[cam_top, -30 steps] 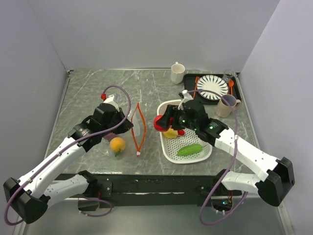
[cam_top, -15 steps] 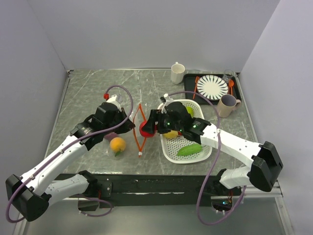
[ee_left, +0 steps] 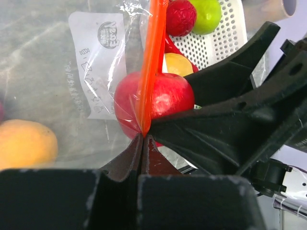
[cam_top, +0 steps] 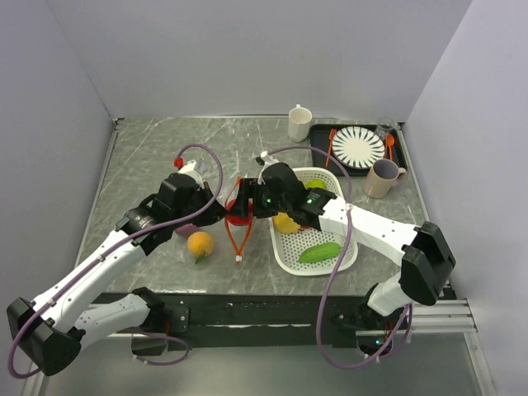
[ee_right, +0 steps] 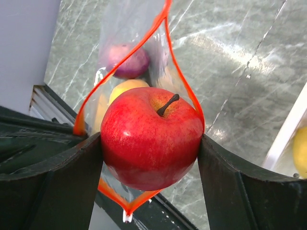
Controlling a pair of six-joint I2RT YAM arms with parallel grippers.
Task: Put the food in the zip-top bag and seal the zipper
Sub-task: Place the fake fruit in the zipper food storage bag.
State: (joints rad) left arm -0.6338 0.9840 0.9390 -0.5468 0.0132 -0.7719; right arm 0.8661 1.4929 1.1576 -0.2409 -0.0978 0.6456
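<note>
My right gripper (ee_right: 151,143) is clenched on a red apple (ee_right: 151,136), with 1 black finger (ee_right: 62,177) pressed against each side. The apple sits at the open mouth of the bag (ee_right: 127,28), and the orange-red zipper (ee_right: 187,91) loops around it. On the left wrist camera, my left gripper (ee_left: 143,139) is pinched shut on that zipper and holds the strip upright, so it crosses in front of the apple.

From above, the bag stands near the middle of the tabletop (cam_top: 148,157), with the white basket (cam_top: 285,256) at its 3 o'clock. An orange fruit (cam_top: 198,243) and a purple ball (cam_top: 186,231) lie inside the bag, in its left part. On the right wrist camera I see both of them through the clear plastic. The basket holds a yellow fruit (cam_top: 286,222), a cucumber (cam_top: 319,252), a green ball (ee_left: 208,14) and a red ball (ee_left: 181,17).
</note>
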